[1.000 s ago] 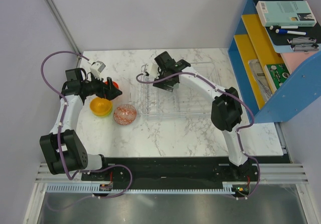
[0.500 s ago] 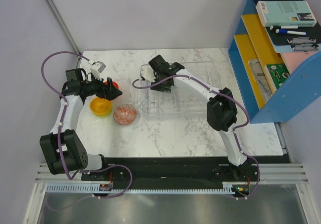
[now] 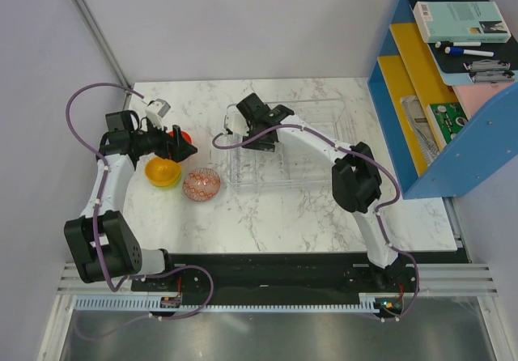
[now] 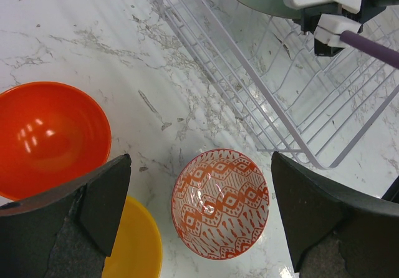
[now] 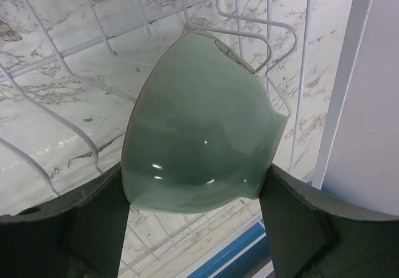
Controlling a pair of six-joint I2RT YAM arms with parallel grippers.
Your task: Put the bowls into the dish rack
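While the pale grey-green bowl [image 5: 199, 141] hangs tilted on its side over the wire ribs at the far left corner of the dish rack [image 3: 291, 171], the right jaws clasp it by its sides, closed only as far as the bowl's width allows. Just left of the rack, the red-patterned bowl [image 4: 219, 203] sits upright on the marble surface [image 3: 267, 215], with the orange-yellow bowl [image 4: 134, 247] beside it and the red-orange bowl [image 4: 50, 138] a little farther back. Above these three the left jaws hover spread wide, holding nothing.
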